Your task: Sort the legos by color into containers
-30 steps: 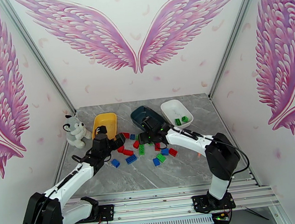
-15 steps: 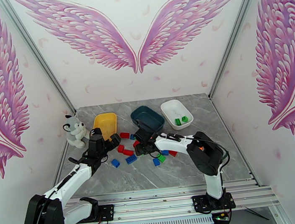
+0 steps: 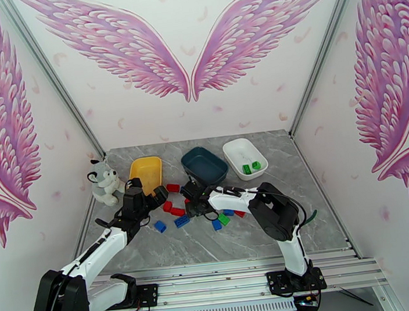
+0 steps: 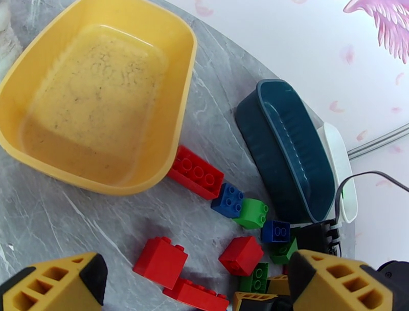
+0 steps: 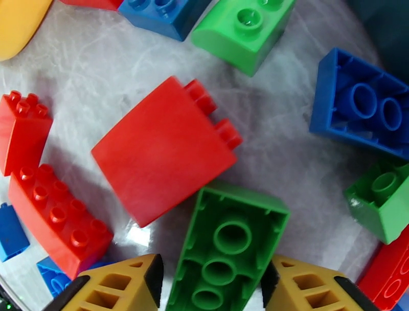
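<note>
Red, green and blue legos lie scattered on the marble table (image 3: 173, 244) in front of three containers: a yellow tray (image 3: 145, 172), a dark teal tray (image 3: 204, 166) and a white tray (image 3: 240, 149). The white tray holds two green legos (image 3: 247, 169). My right gripper (image 3: 193, 204) is down in the pile. In its wrist view, the right gripper (image 5: 212, 289) brackets an upside-down green brick (image 5: 227, 240); one pad touches it and a thin gap shows at the other. A red brick (image 5: 161, 151) lies against it. My left gripper (image 4: 199, 279) hangs wide open over red bricks (image 4: 161, 261) near the yellow tray (image 4: 184, 76).
A grey-white plush husky (image 3: 104, 182) sits at the left edge beside the yellow tray. A long red brick (image 4: 195, 172) lies against that tray's near rim. Blue and green bricks (image 3: 218, 222) lie close to the right forearm. Bare table stretches toward the near edge.
My right gripper has moved slightly left from near the teal tray, dropped into the pile and set its jaws around the green brick. The left gripper has shifted slightly left and stayed open.
</note>
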Tool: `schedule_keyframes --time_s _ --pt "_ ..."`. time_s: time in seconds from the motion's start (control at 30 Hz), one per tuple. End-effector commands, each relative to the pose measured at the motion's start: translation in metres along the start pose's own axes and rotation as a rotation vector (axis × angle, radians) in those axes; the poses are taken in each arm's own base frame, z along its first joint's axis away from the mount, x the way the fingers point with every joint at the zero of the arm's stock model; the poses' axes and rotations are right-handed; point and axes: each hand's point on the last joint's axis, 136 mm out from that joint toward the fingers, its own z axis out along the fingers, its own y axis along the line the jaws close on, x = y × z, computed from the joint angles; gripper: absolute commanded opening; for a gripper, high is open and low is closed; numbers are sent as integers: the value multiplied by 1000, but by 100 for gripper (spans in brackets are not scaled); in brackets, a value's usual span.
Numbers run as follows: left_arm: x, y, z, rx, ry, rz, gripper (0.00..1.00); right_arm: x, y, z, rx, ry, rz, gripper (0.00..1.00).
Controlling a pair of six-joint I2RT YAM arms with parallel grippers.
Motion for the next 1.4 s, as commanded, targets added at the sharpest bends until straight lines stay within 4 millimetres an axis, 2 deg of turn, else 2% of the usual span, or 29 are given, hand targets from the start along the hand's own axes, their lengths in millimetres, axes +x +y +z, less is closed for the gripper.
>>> schedule_keyframes --time_s 0.0,0.13,0.23,0.43,0.57,0.7,0.87,0.97,1.1,1.2,1.37 --pt "4 -3 4 28 16 -9 99 -7 -5 -5 47 -27 -9 45" --pt "12 -8 12 48 55 -5 99 -11 -8 -18 43 -48 -9 40" --pt "19 -21 16 83 80 17 99 -17 -14 -31 39 -68 -3 35" --pt "35 -57 18 159 123 119 99 -37 -48 -65 52 -138 54 31" --pt "48 -77 20 203 155 173 99 -55 -89 -89 94 -190 126 31" --pt "61 -96 22 260 196 207 99 -79 -150 -116 205 -272 228 31" --pt "85 -123 24 309 248 300 99 -108 -214 -138 242 -352 388 33" --pt "99 -137 23 329 269 356 99 -124 -244 -140 254 -364 460 33" --pt "114 -151 21 359 295 404 99 -141 -273 -127 271 -328 513 33" --pt "123 -158 20 373 309 436 99 -151 -288 -114 290 -291 527 33" --pt "131 -162 22 368 321 471 99 -159 -302 -99 326 -244 531 34"
